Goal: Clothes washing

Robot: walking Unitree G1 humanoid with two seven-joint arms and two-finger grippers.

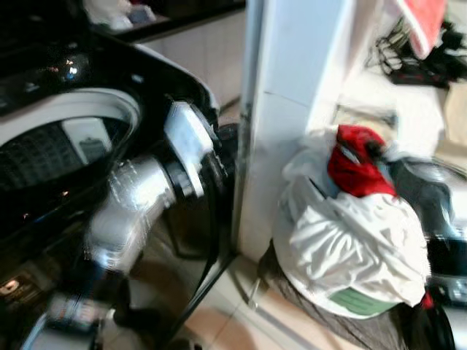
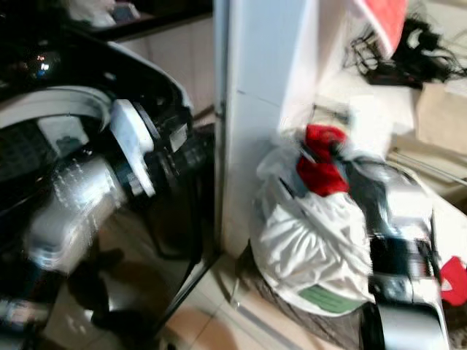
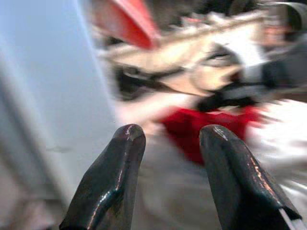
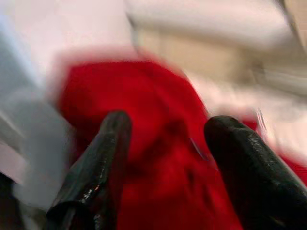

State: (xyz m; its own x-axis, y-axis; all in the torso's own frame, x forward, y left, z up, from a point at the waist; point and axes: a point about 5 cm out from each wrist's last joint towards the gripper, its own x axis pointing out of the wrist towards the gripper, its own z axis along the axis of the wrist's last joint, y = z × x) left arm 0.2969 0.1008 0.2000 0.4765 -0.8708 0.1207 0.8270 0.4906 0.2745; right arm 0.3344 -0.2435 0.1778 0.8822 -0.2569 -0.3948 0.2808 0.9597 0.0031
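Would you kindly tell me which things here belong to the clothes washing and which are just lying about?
For the job:
washing machine
laundry basket
white clothes
red garment
right end effector, open at the red garment

Lying about:
black cables
red cloth

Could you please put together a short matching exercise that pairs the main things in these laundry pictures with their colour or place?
Things:
1. Garment on top of the pile
2. Big cloth draped over the pile
3. Washing machine
4. Right gripper

Descriptions:
A. White, crumpled
B. On the robot's left, dark drum with a pale ring
C. Red
D. Fingers apart, pointed at red fabric

Pairs: 1-C, 2-A, 3-B, 4-D
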